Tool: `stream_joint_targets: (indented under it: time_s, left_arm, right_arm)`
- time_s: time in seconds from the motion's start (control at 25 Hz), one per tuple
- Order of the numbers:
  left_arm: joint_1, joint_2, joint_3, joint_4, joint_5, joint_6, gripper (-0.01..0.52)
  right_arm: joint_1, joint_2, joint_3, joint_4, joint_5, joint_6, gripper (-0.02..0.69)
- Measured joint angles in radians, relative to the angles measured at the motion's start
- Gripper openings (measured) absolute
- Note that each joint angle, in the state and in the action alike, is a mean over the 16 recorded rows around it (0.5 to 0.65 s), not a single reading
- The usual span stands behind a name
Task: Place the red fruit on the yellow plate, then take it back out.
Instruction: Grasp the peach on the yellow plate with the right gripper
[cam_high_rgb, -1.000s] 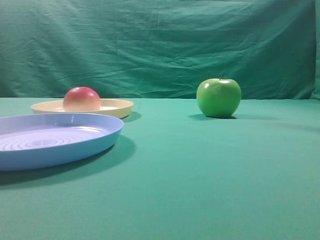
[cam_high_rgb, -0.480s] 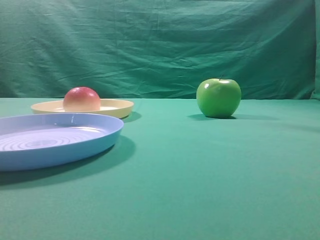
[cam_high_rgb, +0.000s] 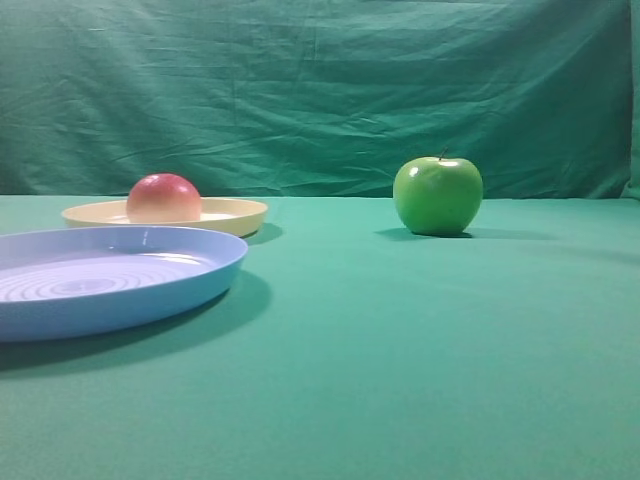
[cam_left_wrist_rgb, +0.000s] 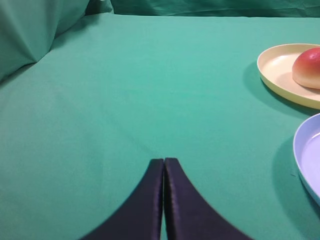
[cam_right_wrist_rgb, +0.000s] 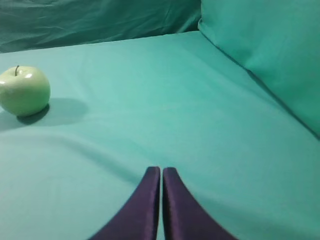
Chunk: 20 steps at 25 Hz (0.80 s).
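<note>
On the yellow plate (cam_high_rgb: 232, 214) the red fruit (cam_high_rgb: 163, 198) sits, so the left gripper (cam_left_wrist_rgb: 164, 162), clenched empty like the right gripper (cam_right_wrist_rgb: 161, 171), should spread wide before straddling it squarely.

Wrinkled green cloth backdrop (cam_high_rgb: 300, 90), green-covered table (cam_high_rgb: 400, 350).

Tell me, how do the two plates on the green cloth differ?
The yellow plate is pale cream with a smooth inside and holds the red fruit. The blue plate is light blue, shows ringed ridges inside and holds nothing. The blue one sits nearer the high camera and looks larger there. Both are shallow, round and low-rimmed.
</note>
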Motion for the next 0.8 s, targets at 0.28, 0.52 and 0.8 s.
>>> stream_joint_targets:
  time_s: [0.28, 0.52, 0.8]
  left_arm:
    - [0.000, 0.000, 0.000, 0.000, 0.000, 0.000, 0.000]
    - [0.000, 0.000, 0.000, 0.000, 0.000, 0.000, 0.000]
    - [0.000, 0.000, 0.000, 0.000, 0.000, 0.000, 0.000]
  right_arm:
    - [0.000, 0.000, -0.001, 0.000, 0.019, -0.039, 0.000]
    - [0.000, 0.000, -0.001, 0.008, 0.023, -0.054, 0.000]
    - [0.001, 0.001, -0.012, 0.044, 0.002, -0.054, 0.000]
